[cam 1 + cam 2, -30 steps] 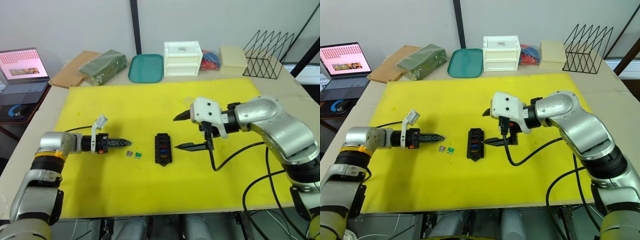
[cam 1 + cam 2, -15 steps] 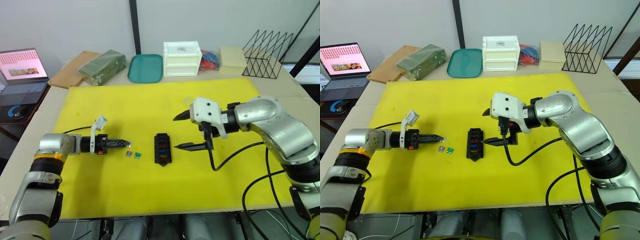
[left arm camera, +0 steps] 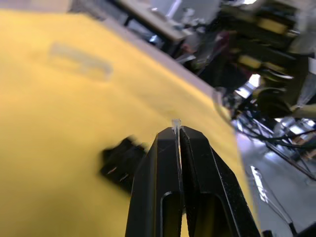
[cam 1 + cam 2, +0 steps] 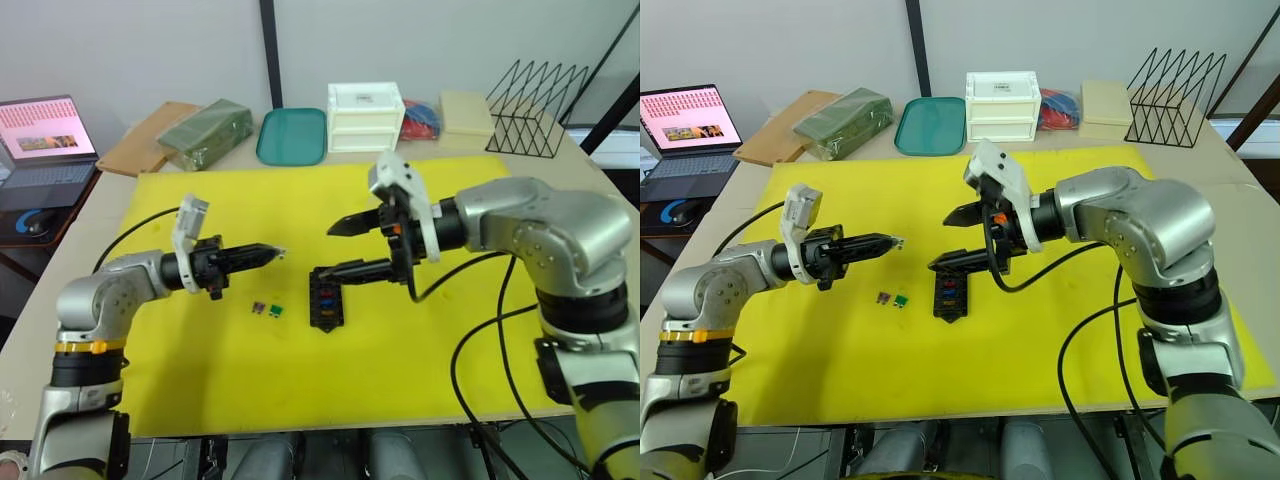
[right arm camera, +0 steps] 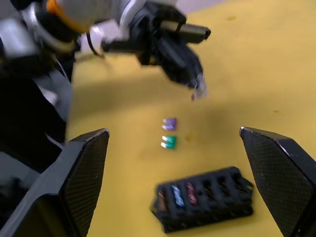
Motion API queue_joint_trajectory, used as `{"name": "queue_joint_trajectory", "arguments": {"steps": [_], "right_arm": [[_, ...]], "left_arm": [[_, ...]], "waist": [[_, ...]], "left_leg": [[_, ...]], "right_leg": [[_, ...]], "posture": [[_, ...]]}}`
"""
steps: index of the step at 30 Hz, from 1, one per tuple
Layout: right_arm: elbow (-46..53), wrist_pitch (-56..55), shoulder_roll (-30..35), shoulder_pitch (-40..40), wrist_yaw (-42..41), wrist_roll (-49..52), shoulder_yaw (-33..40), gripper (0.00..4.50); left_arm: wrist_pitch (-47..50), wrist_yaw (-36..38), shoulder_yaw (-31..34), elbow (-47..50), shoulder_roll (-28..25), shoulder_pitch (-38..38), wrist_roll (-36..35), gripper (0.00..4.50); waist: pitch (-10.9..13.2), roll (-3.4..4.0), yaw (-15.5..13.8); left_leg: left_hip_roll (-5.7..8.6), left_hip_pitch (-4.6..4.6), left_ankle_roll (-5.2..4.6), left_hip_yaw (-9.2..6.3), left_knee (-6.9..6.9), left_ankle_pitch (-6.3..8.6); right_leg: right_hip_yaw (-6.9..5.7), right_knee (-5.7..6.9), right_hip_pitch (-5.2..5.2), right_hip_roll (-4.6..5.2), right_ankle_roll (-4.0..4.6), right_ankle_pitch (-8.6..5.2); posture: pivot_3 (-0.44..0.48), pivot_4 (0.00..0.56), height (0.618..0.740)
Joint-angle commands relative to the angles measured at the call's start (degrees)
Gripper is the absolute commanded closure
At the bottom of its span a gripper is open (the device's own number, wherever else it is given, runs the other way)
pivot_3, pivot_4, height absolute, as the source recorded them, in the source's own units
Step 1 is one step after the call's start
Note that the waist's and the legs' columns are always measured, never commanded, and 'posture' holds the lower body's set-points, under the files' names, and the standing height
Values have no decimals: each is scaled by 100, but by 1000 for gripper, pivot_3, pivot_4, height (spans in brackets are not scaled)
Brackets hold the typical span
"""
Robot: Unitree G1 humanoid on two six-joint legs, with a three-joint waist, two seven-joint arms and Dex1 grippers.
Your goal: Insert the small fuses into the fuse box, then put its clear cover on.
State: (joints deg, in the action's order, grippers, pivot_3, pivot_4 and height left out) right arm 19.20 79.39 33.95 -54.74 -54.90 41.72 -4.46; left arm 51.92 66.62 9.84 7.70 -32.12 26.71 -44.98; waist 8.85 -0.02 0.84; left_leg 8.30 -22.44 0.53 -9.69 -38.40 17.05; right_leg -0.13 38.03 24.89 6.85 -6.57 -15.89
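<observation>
eye views: the left gripper (image 4: 895,240) hangs above the mat, well left of the fuse box (image 4: 951,293); the right gripper (image 4: 952,238) gapes wide over it. purple fuse (image 4: 882,298) and green fuse (image 4: 900,300) lie on the mat.

left wrist: fingers (image 3: 165,148) clenched on a tiny pale fuse (image 3: 176,123), barely pinched, so it could slip.

right wrist: three slots filled.

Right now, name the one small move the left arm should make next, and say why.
Probably carry the left hand toward the open right gripper to hand the fuse over. Its fingers are shut on a small pale fuse, held above the mat and short of the box, which has free slots. The right hand hangs open over the box and is about to take the fuse.
</observation>
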Motion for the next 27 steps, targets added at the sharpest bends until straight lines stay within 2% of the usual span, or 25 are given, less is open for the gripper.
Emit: {"name": "queue_joint_trajectory", "arguments": {"steps": [1,2,4,8,18,20,23,27], "right_arm": [[-107,572,-247,-328,318,386,434,0],[-125,659,-292,-358,392,439,476,0],[-188,773,-380,-415,524,502,502,417],[-293,895,-455,-511,674,649,571,1691],[-281,840,-401,-482,868,860,509,1691],[-262,799,-375,-468,871,885,478,2033],[-244,770,-354,-461,882,930,438,2856],[-223,713,-315,-450,893,951,375,2856]], "left_arm": [[91,-227,55,652,11,-2,-424,4474],[107,-278,48,713,10,-7,-485,4474],[141,-406,15,869,49,73,-631,4500],[119,-514,-29,932,26,115,-735,4500],[95,-595,-62,916,-42,163,-823,4500],[103,-641,-59,864,-45,218,-848,4500],[101,-681,-68,820,-60,252,-883,4500],[79,-707,-85,825,-98,239,-927,4500]], "waist": [[0,0,-1],[0,0,-5],[0,0,-6],[0,0,1],[0,0,3],[0,0,2],[0,0,3],[0,0,7]], "left_leg": [[0,0,0,0,0,0],[0,0,0,1,0,0],[0,0,0,1,0,0],[1,0,0,1,0,0],[1,0,0,1,0,0],[1,0,0,2,1,0],[1,0,0,2,0,0],[0,0,0,1,2,0]], "right_leg": [[0,0,0,0,0,0],[0,0,0,1,0,0],[0,-1,0,1,0,0],[0,0,0,0,0,0],[0,0,0,0,0,0],[0,0,0,0,0,0],[0,-1,0,0,0,0],[0,0,1,0,0,0]], "posture": [[0,150,740],[0,150,740],[0,150,740],[0,150,740],[0,150,740],[0,150,740],[0,150,740],[0,150,740]]}}
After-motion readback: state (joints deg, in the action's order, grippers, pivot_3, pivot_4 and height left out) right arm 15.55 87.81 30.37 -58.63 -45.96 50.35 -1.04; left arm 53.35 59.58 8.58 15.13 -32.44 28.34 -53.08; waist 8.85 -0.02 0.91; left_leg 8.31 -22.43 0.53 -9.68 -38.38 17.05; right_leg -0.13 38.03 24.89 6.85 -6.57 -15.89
